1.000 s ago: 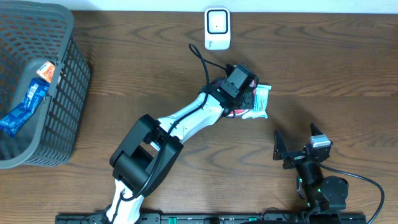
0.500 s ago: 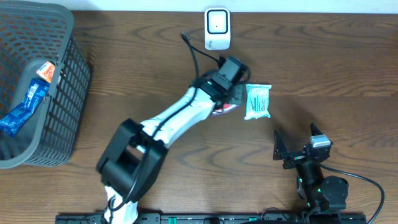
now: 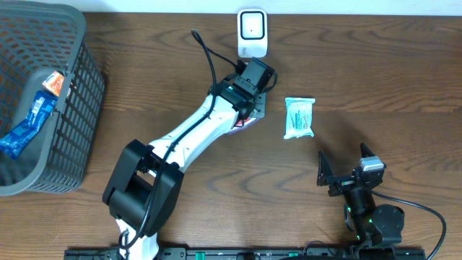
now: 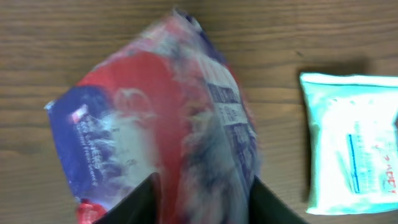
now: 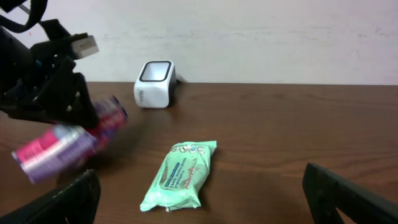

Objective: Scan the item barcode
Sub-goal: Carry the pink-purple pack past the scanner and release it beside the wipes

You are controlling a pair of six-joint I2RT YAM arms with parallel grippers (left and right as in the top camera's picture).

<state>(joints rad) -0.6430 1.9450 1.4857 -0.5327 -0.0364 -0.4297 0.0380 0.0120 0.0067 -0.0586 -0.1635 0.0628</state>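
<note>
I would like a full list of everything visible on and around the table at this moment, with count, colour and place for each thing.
table: 1, dark brown wood, under everything
basket: 1, grey mesh, far left in the overhead view
blue packet: 1, blue, inside the basket
orange item: 1, orange and white, inside the basket, beside the blue packet
scanner: 1, white, top centre
wipes pack: 1, mint green, flat on the table, right of centre
red and blue packet: 1, between the left gripper's fingers, blurred; grip unclear
left gripper: 1, black, on a white arm, near the scanner
right gripper: 1, black, open, empty, lower right
</note>
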